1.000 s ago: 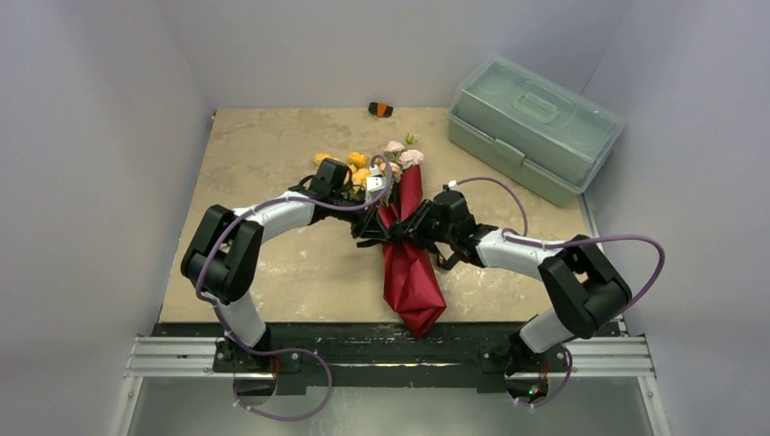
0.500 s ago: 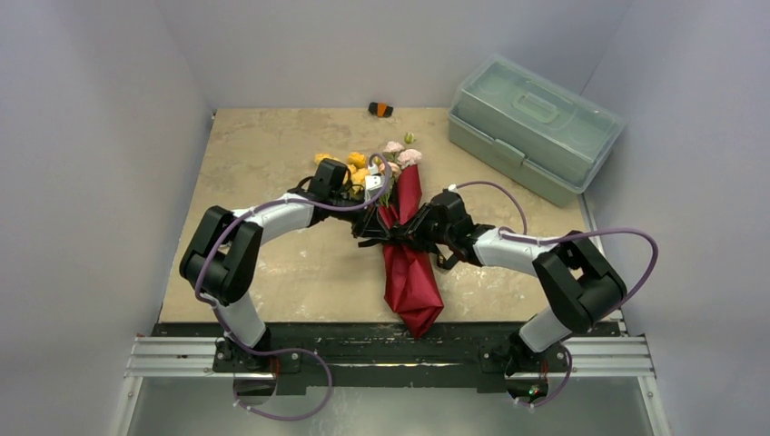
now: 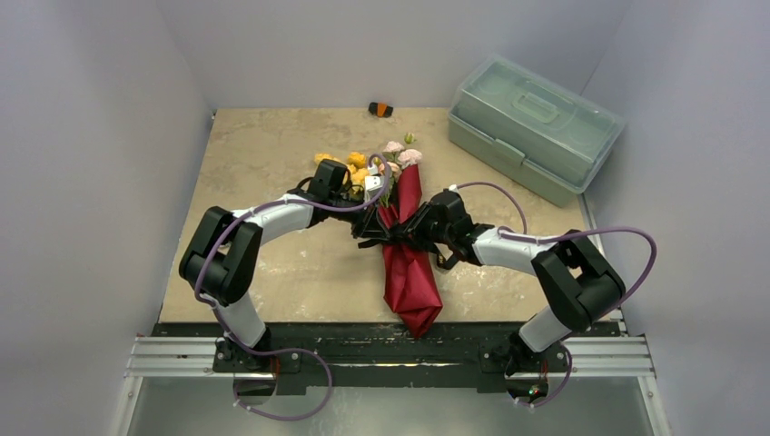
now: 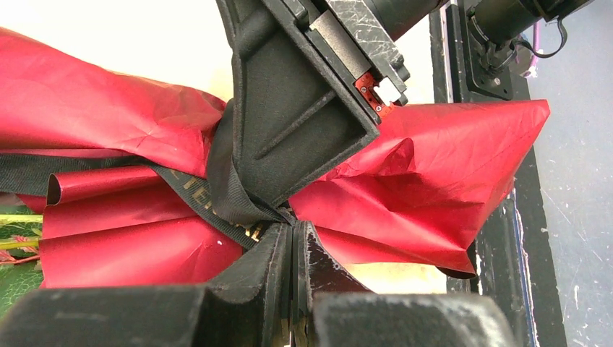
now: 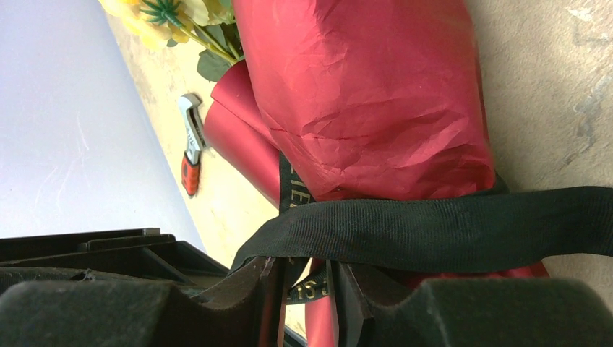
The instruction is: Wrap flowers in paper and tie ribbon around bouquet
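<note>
Your left gripper's (image 4: 293, 230) jaws are clamped on the ribbon (image 5: 434, 231), keeping it taut around the bouquet (image 3: 410, 272). It also runs between the right gripper's (image 5: 303, 269) jaws, likely for knotting, but I cannot tell whether they pinch it.

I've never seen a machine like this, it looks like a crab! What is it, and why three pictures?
It is a robot with two arms, the left arm and the right arm, fixed at the near edge of a table. The wide picture comes from a camera up above. The two close pictures come from small cameras on the wrists, so each shows its own fingers. On the table lies a bunch of flowers wrapped in red paper, with a black ribbon round it. The left gripper is pinched shut on the ribbon. The right gripper has its fingers a little apart with the ribbon running between them; whether they pinch it I cannot tell. At the back sit a green box and a small orange and black tool.
</note>
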`<state>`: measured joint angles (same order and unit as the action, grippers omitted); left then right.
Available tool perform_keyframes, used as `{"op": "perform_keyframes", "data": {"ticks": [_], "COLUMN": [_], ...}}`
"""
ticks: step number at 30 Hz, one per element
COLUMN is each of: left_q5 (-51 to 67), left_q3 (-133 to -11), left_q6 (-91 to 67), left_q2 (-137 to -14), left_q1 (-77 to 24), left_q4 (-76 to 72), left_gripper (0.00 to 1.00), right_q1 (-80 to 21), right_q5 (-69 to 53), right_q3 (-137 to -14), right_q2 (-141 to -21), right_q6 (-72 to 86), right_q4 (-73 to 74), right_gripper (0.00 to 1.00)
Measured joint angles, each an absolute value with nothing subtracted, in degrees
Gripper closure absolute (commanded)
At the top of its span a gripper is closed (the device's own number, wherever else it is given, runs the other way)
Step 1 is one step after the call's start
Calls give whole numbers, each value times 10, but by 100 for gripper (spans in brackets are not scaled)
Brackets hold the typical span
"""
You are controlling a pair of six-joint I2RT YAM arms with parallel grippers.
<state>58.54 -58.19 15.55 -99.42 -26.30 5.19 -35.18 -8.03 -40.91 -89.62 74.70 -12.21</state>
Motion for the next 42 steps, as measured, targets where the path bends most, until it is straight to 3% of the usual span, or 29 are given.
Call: {"op": "perform_keyframes", "data": {"ticks": [16,19,27,34,39,42], "left_q5": [585,586,589,583,554,524], "left_q3": [-582,-582,-582,-581,-574,-557], "left_q6": [156,156,156,156,153,136], "left_q2": [-994,-994,-994,-993,-974,-944], "left_q1": [-263,-263,-263,-263,-263,-263], "left_q4": [52,52,52,55,51,40], "left_gripper": [100,100,100,100,79,58], "right_q1": [-352,-352,-352,-352,-352,-352], "right_q5": [-83,-83,-81,-81,-81,-80], "right_q3": [-416,-416,-416,-416,-433,-442], "right_q2": [-924,-925,-926,-926,-926,-926], "right_q6": [766,769,772,768,745,728], "right_q4": [-153,-155,-155,-154,-128,-114], "right_gripper": [74,78,100,100,100,100]}}
